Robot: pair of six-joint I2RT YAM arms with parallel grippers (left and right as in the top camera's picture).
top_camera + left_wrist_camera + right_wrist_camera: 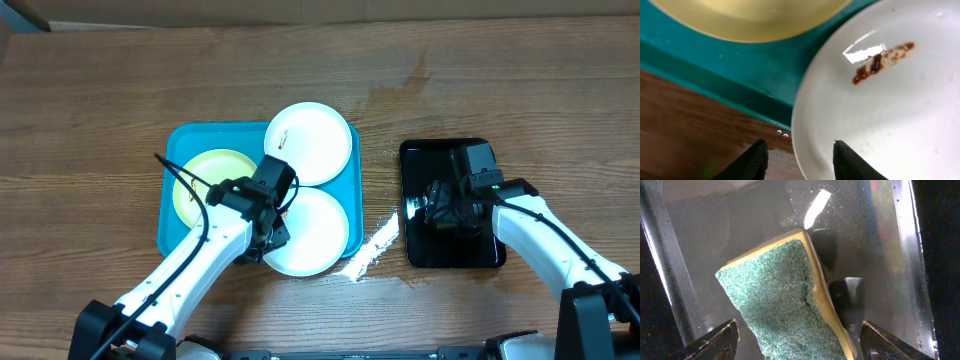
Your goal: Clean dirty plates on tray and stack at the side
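The turquoise tray [190, 138] holds three plates: a pale yellow-green plate [212, 168] at the left, a white plate [312, 140] on its far right rim, and a white plate [318, 238] at the near right. My left gripper [276, 226] is open at the near white plate's left edge. In the left wrist view the gripper [800, 162] straddles the rim of that plate [900, 110], which bears a brown smear [882, 57]. The yellow-green plate [750, 17] and the tray [715, 60] also show there. My right gripper [797, 340] is open around a green and yellow sponge [780, 290].
The sponge lies in a glossy black tray [440, 155] to the right of the turquoise one, with my right gripper [432, 205] over it. A white streak [368, 250] lies on the wooden table between the trays. A damp stain [400, 90] marks the table further back.
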